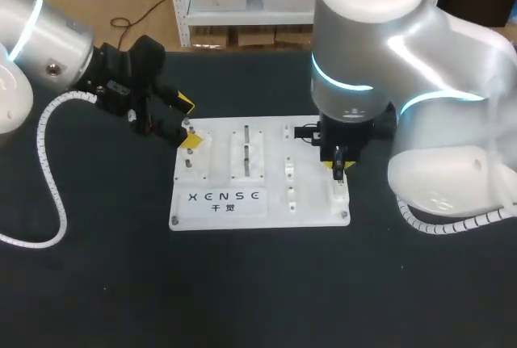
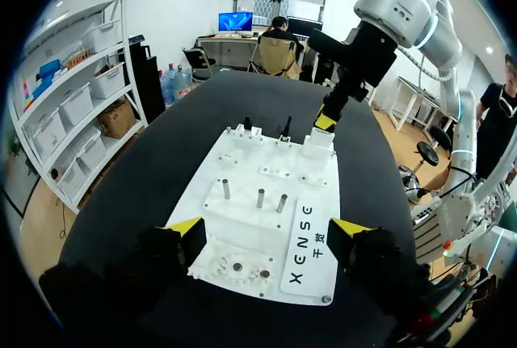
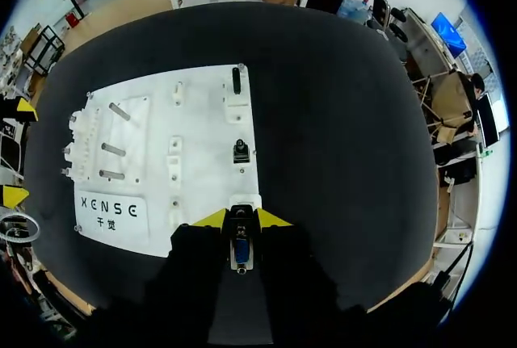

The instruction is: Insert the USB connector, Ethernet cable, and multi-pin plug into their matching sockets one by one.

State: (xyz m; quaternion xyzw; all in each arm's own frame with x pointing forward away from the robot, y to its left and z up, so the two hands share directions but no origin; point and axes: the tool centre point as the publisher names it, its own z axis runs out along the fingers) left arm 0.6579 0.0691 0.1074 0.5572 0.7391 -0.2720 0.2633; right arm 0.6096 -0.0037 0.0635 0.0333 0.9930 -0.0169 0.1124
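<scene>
Right gripper (image 3: 241,219), clamped on the multi-pin plug (image 3: 241,249), hangs over the board's (image 1: 311,207) 4 o'clock corner. Left gripper (image 2: 268,228), fingers apart and empty, sits at the 10 o'clock corner. Step judged: multi-pin insertion. Next: align with the socket (image 3: 245,200), press straight down.

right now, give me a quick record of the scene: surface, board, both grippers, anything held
surface: black table
board: white plastic socket board, flat on the table
left gripper: open, one finger at each side of the board's end
right gripper: shut on a metal multi-pin plug with a blue face, at the board's right edge
plug seated: cannot tell
</scene>
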